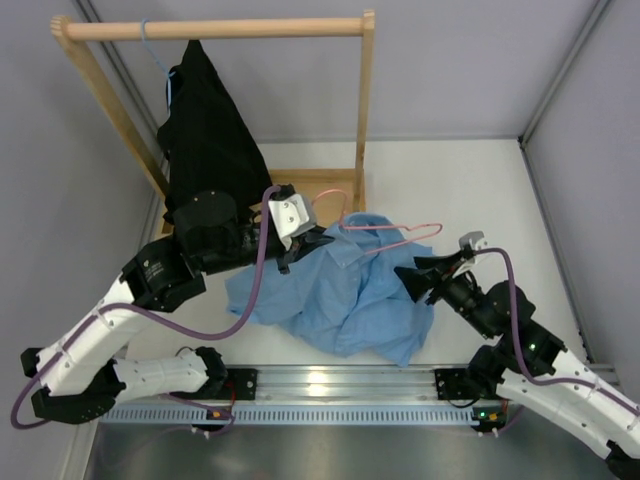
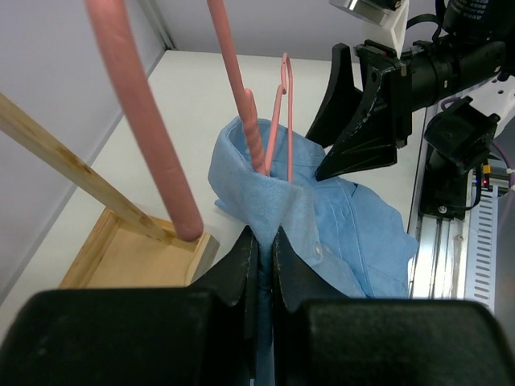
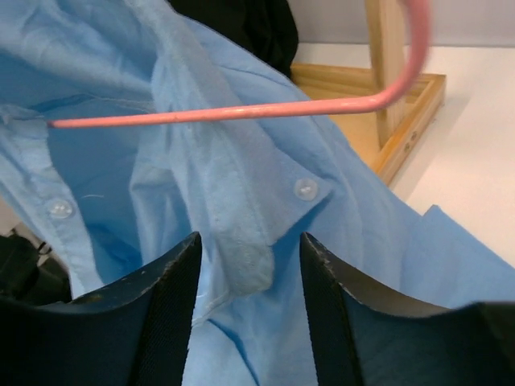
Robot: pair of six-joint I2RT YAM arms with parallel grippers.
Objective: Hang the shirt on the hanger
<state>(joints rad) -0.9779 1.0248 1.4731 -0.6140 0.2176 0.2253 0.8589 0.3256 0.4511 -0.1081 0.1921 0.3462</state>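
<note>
This is a robotics lab cell; plain grey panel walls close in behind and beside the wooden garment rack. In front of the rack, a white table ends at an aluminium rail carrying cabled robot arms.

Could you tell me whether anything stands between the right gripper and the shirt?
Nothing visible does. The right gripper has its jaws open and faces the shirt at its collar directly. The hanger passes above the jaws' line, not through it. The left gripper pinches the shirt from the other side.
</note>
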